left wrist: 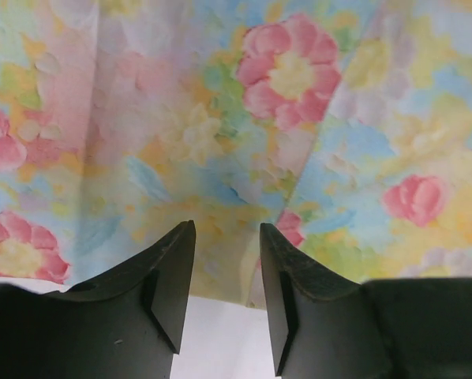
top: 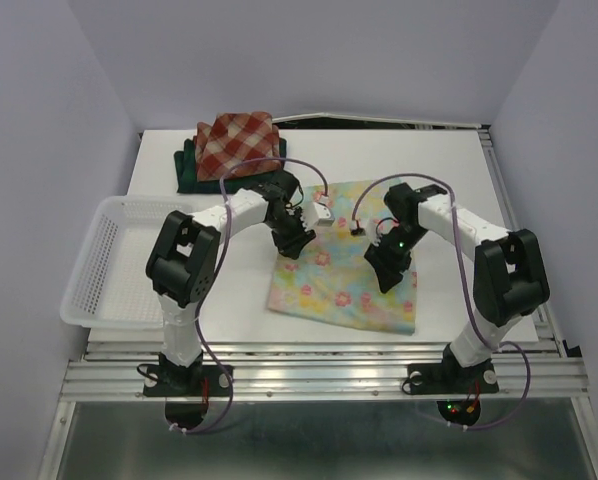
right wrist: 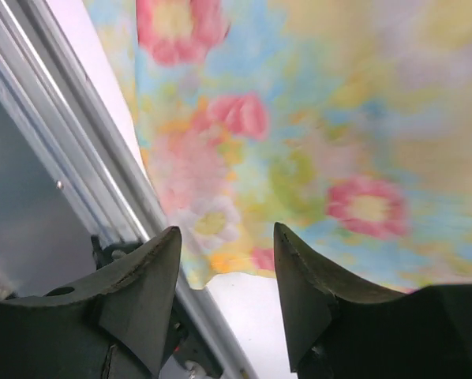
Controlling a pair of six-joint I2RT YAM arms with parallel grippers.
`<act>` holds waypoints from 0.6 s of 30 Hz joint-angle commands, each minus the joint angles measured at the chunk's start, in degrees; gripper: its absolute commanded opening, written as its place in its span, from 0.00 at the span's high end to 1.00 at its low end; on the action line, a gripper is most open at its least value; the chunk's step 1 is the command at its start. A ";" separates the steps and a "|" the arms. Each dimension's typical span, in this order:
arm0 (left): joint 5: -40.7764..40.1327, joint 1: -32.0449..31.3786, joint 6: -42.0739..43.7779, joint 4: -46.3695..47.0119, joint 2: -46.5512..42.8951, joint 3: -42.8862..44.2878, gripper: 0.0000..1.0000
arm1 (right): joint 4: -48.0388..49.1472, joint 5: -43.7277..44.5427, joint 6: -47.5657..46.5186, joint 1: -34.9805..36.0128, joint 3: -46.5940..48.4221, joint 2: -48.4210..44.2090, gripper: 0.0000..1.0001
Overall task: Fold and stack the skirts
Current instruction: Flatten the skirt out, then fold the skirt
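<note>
White table (top: 429, 170), floral skirt (top: 344, 285) flat mid-frame, plaid skirts (top: 237, 142) stacked upper left. Left gripper (top: 295, 244) and right gripper (top: 388, 272) above floral skirt, parted, empty

Matt, crinkly cloth skirt (left wrist: 220, 158) (crepe, perhaps); plastic mesh basket (top: 91, 268)

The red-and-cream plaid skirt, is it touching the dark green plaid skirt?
Touching. The top external view shows the red-and-cream plaid skirt lying on top of the dark green plaid skirt.

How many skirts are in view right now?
3: floral skirt lies flat mid-table between the arms; red-and-cream plaid skirt sits on the dark green plaid skirt at the far left. More could hide beneath.
</note>
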 commanded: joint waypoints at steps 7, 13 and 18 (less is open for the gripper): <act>12.77 6.17 4.60 -15.64 4.68 30.67 0.46 | 10.71 1.40 7.37 -13.34 35.34 11.23 0.38; 7.59 8.19 -7.08 -1.23 8.20 35.08 0.45 | 27.85 10.28 11.87 -16.51 48.37 23.19 0.38; 7.58 9.86 -11.23 3.26 12.24 37.80 0.45 | 32.61 10.55 6.17 -16.52 52.86 31.28 0.38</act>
